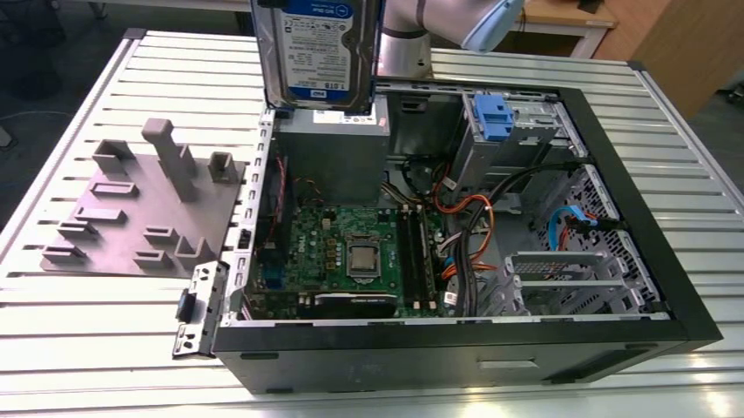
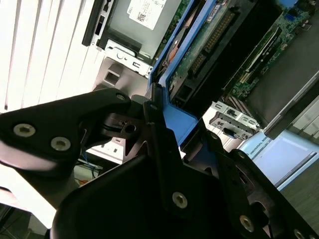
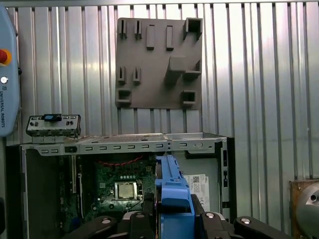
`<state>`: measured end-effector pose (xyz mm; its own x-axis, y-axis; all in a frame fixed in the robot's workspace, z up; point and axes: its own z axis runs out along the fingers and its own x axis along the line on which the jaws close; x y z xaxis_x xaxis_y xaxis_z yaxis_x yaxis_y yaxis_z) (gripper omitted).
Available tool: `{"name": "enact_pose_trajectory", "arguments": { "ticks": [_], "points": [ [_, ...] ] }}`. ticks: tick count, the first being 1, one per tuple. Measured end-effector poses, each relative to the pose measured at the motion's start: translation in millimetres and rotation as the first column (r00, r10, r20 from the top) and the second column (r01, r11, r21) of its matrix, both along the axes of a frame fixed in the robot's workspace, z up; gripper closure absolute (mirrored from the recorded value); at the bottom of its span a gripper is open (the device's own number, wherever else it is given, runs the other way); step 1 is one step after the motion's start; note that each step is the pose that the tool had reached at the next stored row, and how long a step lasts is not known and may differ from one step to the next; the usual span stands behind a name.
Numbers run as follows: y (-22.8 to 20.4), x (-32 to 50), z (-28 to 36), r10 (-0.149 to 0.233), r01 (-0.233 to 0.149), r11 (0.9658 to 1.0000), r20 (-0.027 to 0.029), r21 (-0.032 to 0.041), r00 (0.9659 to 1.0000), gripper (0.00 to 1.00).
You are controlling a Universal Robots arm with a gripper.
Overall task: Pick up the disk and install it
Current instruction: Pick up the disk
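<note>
The disk [image 1: 316, 52] hangs upright above the open computer case [image 1: 651, 261], over its far corner on the exterior view's left, with the white-and-blue label facing the exterior camera. In both wrist views my gripper [image 3: 173, 211] is shut on the disk, its black fingers [image 2: 159, 144] clamping the blue rail [image 2: 174, 119] along one edge. The disk's dark edge [image 3: 171, 186] points down at the case interior. The grey drive cage with a blue latch [image 1: 494, 122] sits at the case's far side, toward the exterior view's right of the disk.
A grey power-supply box [image 1: 337, 144] lies directly below the disk. The motherboard [image 1: 348, 252] and orange and black cables [image 1: 465, 226] fill the case floor. A grey fixture plate with pegs [image 1: 152, 205] lies on the slatted table [image 1: 93, 348]. A loose bracket [image 1: 198, 309] leans by the case.
</note>
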<state>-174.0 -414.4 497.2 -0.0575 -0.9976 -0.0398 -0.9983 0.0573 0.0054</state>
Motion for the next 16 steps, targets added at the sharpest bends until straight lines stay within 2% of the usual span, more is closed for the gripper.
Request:
{"name": "enact_pose_trajectory", "arguments": {
  "ticks": [16],
  "points": [
    [0.0, 17.4, 0.0, 0.0, 0.0, 1.0, 0.0, 0.0, 1.0, 0.64]
  ]
}}
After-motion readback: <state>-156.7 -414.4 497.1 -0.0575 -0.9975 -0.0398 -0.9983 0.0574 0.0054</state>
